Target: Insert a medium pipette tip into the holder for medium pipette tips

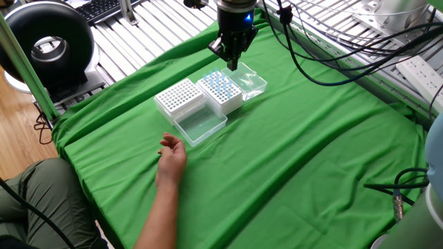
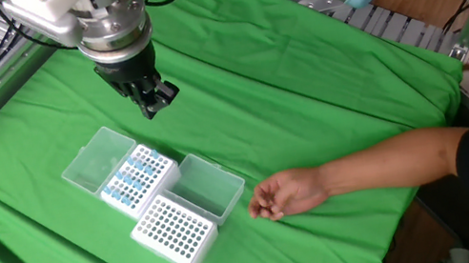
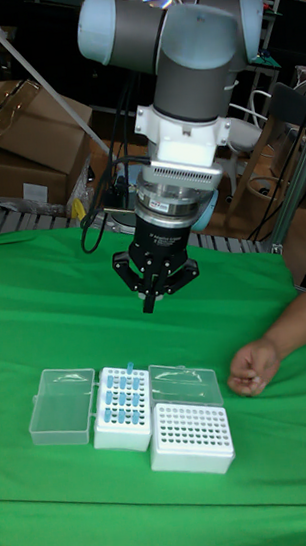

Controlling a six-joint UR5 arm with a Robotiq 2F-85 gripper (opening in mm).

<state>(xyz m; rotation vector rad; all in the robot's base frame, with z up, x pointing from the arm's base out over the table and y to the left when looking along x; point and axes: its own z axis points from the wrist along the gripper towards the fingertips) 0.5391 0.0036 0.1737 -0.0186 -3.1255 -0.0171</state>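
Observation:
Two racks sit side by side on the green cloth. One rack (image 1: 220, 86) (image 2: 134, 178) (image 3: 124, 406) holds several blue-topped pipette tips; the other, a white rack (image 1: 180, 97) (image 2: 173, 231) (image 3: 192, 435), shows rows of bare holes. Which of them is the holder for medium tips I cannot tell. My gripper (image 1: 232, 66) (image 2: 153, 107) (image 3: 149, 305) hangs above the cloth just behind the blue-tip rack, apart from it. Its fingers are shut together, and I see nothing between them.
Each rack has a clear lid folded open beside it (image 1: 250, 78) (image 2: 208, 186) (image 3: 60, 405). A person's hand (image 1: 171, 153) (image 2: 284, 192) (image 3: 250, 366) rests on the cloth close to the white rack. Metal rollers and cables border the table.

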